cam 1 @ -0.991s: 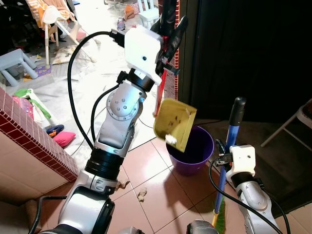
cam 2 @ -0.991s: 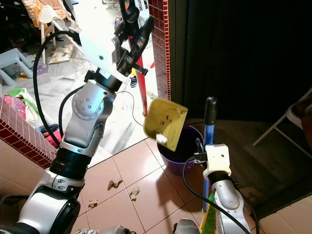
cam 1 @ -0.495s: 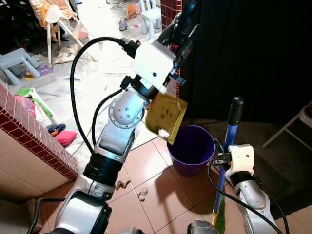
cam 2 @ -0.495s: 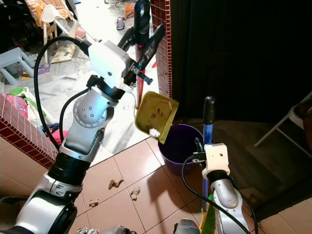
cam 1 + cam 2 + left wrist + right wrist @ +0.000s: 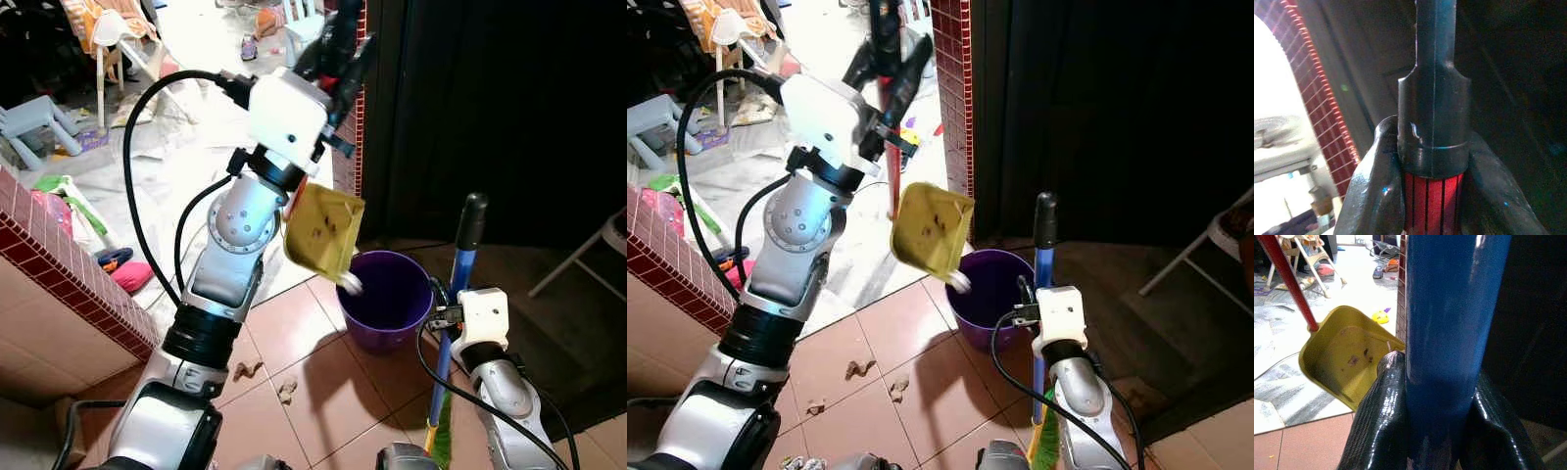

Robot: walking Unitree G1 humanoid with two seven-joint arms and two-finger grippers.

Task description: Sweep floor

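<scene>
My left gripper (image 5: 337,47) is raised high and shut on the red dustpan handle (image 5: 1433,196) just under its black cap. The yellow dustpan (image 5: 323,231) hangs tilted, lip down, over the near-left rim of the purple bucket (image 5: 388,300). A white scrap (image 5: 350,284) is dropping off the lip above the bucket. My right gripper (image 5: 446,315) is shut on the blue broom handle (image 5: 1449,323), which stands upright right of the bucket with green bristles (image 5: 442,443) on the floor. Brown debris bits (image 5: 245,370) lie on the tiles.
A low red-tiled wall (image 5: 59,264) runs along the left, and a brick pillar (image 5: 950,88) stands behind the dustpan beside a dark doorway. A folding chair (image 5: 588,259) is at the right. Toys, a pink cloth (image 5: 127,277) and small chairs (image 5: 29,117) clutter the bright room beyond.
My left arm has swung the dustpan a little left and tipped it steeper. The white scrap has slid off the lip and falls toward the bucket. The broom has stayed put.
</scene>
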